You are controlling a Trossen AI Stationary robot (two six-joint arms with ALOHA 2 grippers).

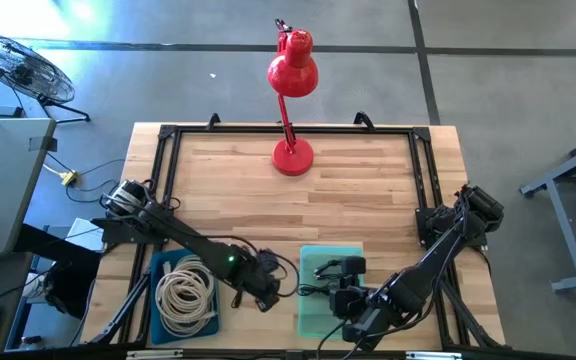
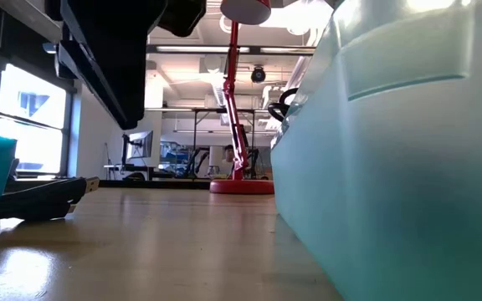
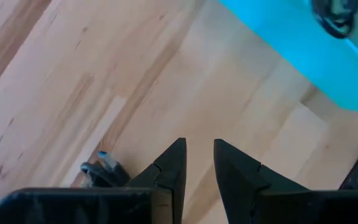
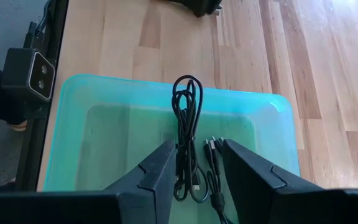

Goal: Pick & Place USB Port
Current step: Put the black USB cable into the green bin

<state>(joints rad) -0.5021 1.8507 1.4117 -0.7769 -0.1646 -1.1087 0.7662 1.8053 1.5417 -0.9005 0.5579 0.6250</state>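
A black USB cable with a blue-tipped plug (image 3: 106,157) lies on the wooden table between the two trays. My left gripper (image 3: 199,152) hangs over it, pointing down, open, with bare table between its fingers and the plug below one finger's outer side. Seen from above, my left gripper (image 1: 268,292) is just left of the teal tray (image 1: 310,256). My right gripper (image 4: 197,155) is open over that tray (image 4: 73,112), above a coiled black cable (image 4: 188,118) lying on the tray's floor. My left gripper is well above the plug's cable (image 3: 95,171). A clear gap shows between them, so they do not touch.
A blue tray (image 1: 156,268) holding coiled white cable (image 1: 186,290) stands at the near left. A red desk lamp (image 1: 292,155) stands at the far middle. A black frame (image 1: 168,135) runs round the table. Bare wood lies between the lamp and the trays.
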